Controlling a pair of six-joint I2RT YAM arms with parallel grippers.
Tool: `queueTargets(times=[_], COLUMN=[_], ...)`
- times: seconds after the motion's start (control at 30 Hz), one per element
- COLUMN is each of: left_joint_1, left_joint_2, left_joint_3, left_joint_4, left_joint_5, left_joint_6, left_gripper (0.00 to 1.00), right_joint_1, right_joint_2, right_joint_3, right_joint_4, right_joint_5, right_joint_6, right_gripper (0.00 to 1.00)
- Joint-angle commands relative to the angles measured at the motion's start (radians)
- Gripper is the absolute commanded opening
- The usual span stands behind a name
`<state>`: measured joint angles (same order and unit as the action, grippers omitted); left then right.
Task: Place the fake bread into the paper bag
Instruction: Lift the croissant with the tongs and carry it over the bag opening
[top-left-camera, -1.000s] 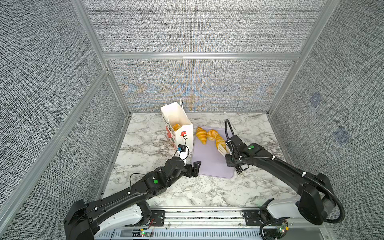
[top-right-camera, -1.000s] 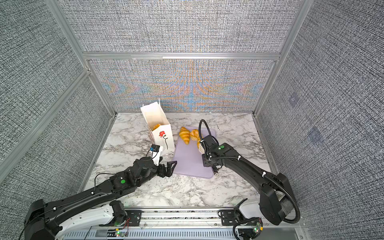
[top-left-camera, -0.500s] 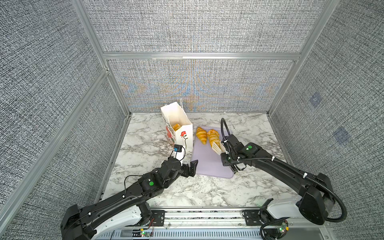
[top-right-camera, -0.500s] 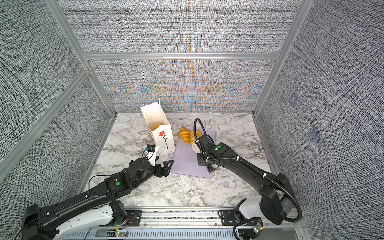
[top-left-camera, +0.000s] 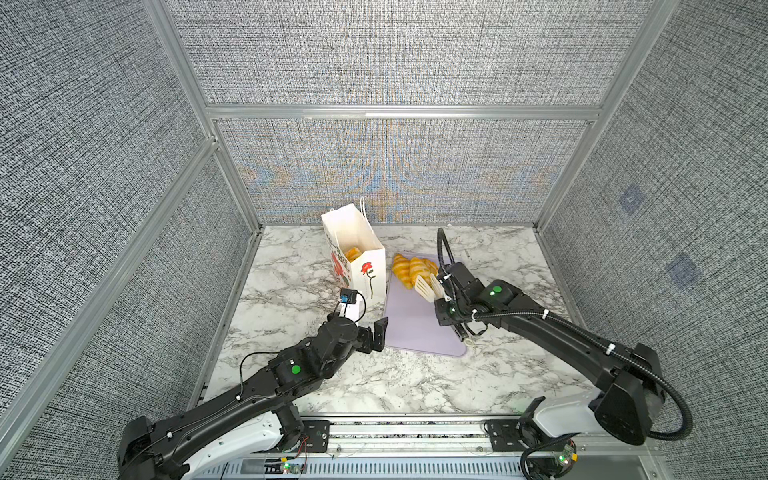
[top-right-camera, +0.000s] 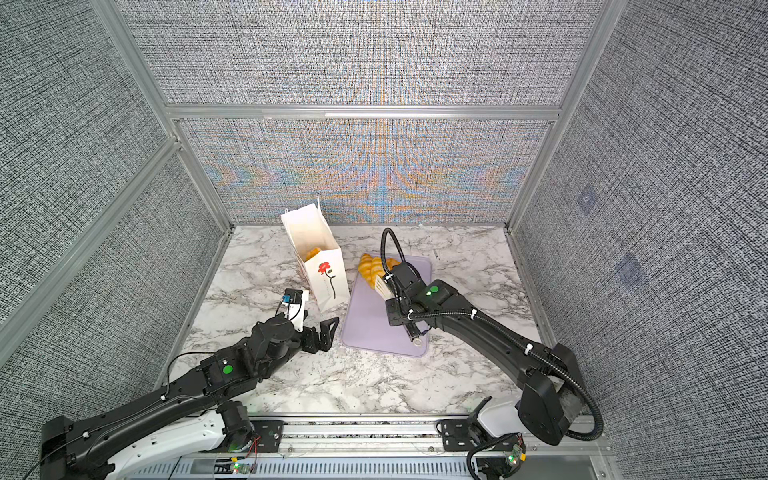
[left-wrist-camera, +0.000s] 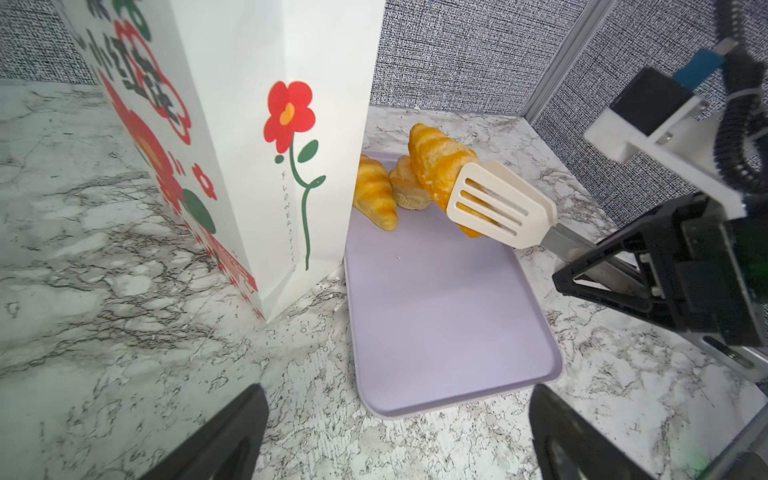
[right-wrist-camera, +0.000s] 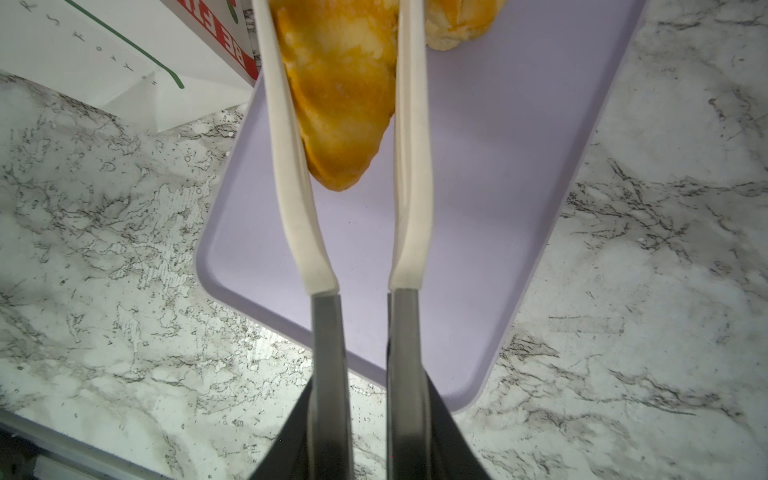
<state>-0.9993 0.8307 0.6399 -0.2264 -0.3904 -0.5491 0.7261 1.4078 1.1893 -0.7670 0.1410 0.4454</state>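
The right gripper (right-wrist-camera: 370, 415) squeezes tongs (left-wrist-camera: 494, 203) whose paddles pinch one croissant (left-wrist-camera: 436, 162) clear of the purple tray (left-wrist-camera: 436, 311), right of centre. The paper bag (top-left-camera: 368, 274) stands open-mouthed just left, ready to receive it. The left gripper (left-wrist-camera: 395, 392) hangs empty, jaws apart.

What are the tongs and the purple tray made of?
The tongs: cream slotted heads look like matte plastic or silicone; the grey arms have a dull shine, likely metal. The tray: smooth matte lilac with a rounded moulded rim, probably plastic.
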Motion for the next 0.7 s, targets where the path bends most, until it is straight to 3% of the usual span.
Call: queueTargets(times=[0.0, 0.67], left_joint_1=[0.001, 0.02], left_joint_2=[-0.008, -0.016], left_joint_3=[0.022, 0.125], left_joint_4=[-0.04, -0.108], left_joint_5=[-0.047, -0.079], left_joint_6=[0.019, 0.088], left_gripper=[0.99, 0.99], right_joint_1=[0.005, 0.019], right_joint_2=[-0.006, -0.02], right_joint_3=[0.029, 0.258], right_joint_4=[0.015, -0.055], right_joint_5=[0.003, -0.006], right_joint_6=[-0.001, -0.07], right_gripper=[0.32, 0.32])
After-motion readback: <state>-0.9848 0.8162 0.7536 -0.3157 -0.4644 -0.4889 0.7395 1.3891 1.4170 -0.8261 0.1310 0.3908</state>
